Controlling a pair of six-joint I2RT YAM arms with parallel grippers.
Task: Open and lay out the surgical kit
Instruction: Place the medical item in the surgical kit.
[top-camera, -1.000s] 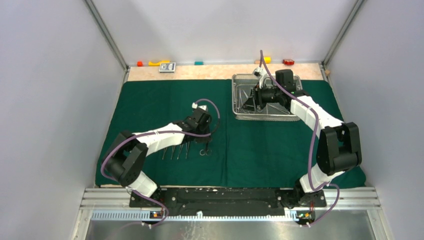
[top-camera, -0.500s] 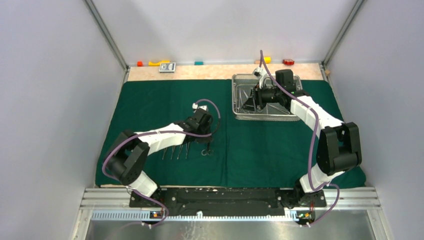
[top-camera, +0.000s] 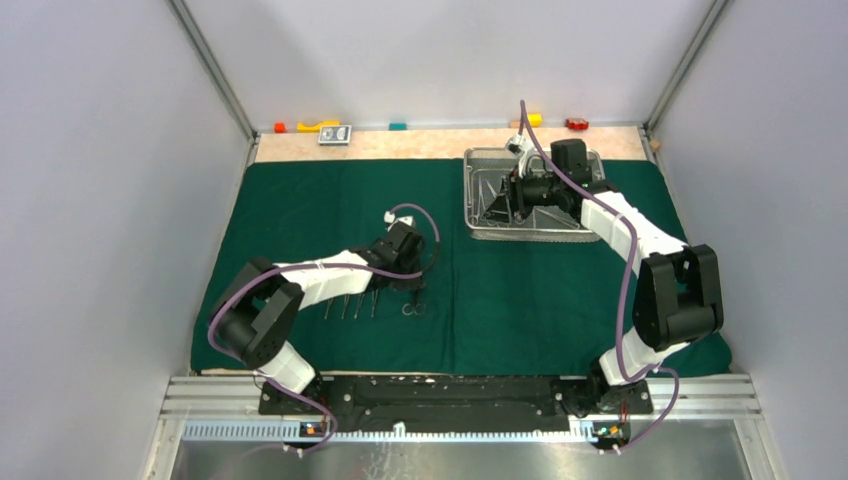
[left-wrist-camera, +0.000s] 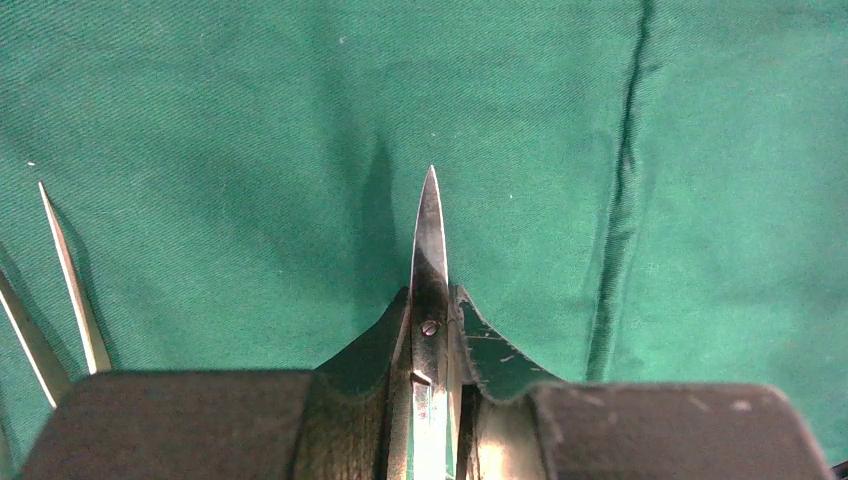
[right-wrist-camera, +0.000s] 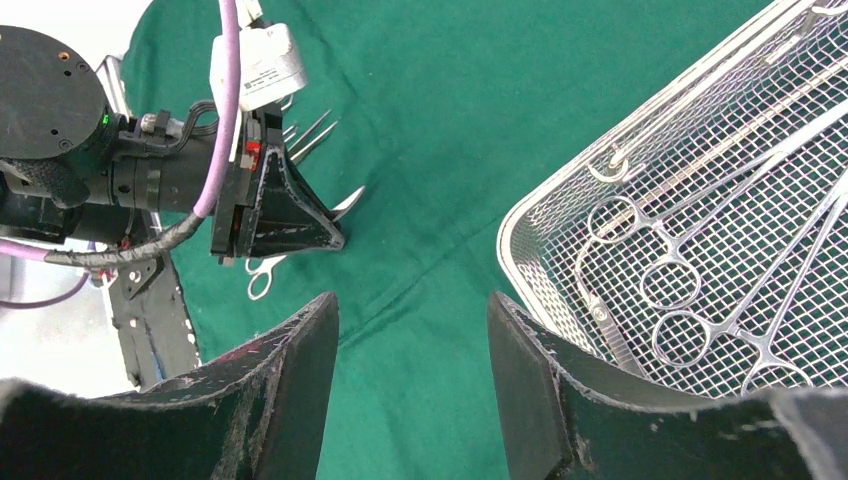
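- Opening, the left gripper (left-wrist-camera: 433, 330) releases slim pointed steel scissors (left-wrist-camera: 430, 250) at the pivot, over the dark green cloth (left-wrist-camera: 200, 120).
- Empty, the right gripper (right-wrist-camera: 412, 305) gapes near the silver rectangular wire-mesh tray (right-wrist-camera: 520, 230).
- Likely light, stiff, slippery: the pivot grip suits.

Cloth (top-camera: 300, 200) dark green; tray (right-wrist-camera: 548, 262) silver, wire-mesh grid; scissors (left-wrist-camera: 430, 250) bright steel; cable (right-wrist-camera: 228, 100) purple.
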